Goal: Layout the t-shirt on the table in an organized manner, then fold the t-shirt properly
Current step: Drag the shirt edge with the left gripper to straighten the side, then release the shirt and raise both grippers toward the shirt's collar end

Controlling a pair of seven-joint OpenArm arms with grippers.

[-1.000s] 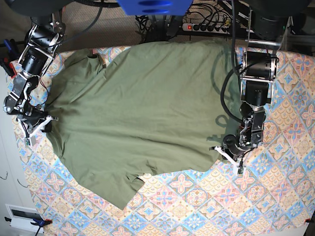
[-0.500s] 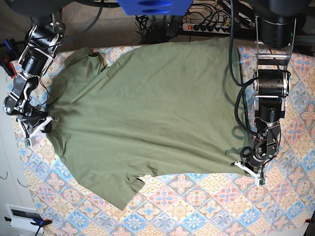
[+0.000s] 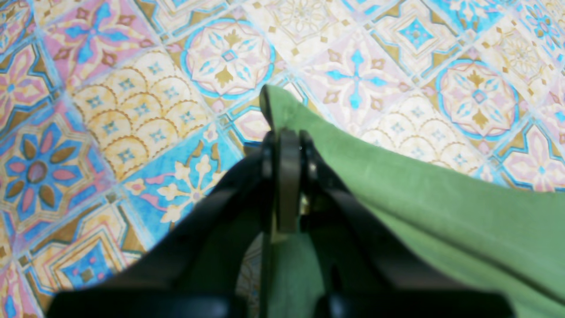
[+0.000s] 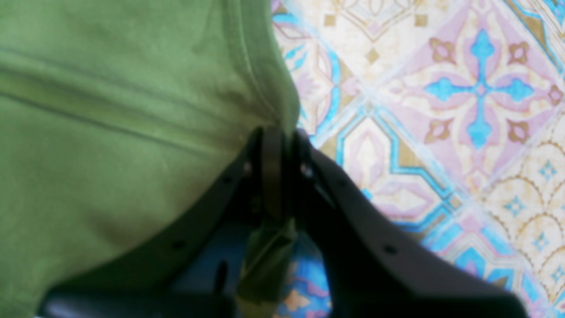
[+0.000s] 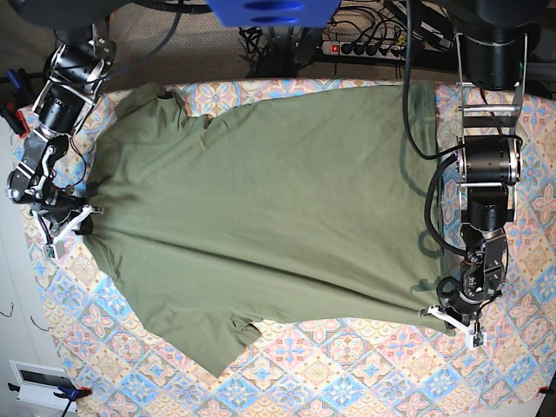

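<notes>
The olive-green t-shirt lies spread across the patterned table, stretched between my two arms. My left gripper sits at the base view's lower right, shut on the shirt's corner; up close the left gripper pinches the hem just above the cloth. At the far left edge my right gripper is shut on the shirt's other side. In the right wrist view the right gripper clamps a seamed edge of the t-shirt. A short sleeve juts toward the table's near edge.
A power strip and cables lie beyond the table's far edge. A white box sits off the table's near left corner. Bare patterned cloth shows along the near side and at the right.
My left gripper has pulled the shirt's corner rightward and toward the near edge, stretching the fabric flatter and wider. The right gripper has held its place.
</notes>
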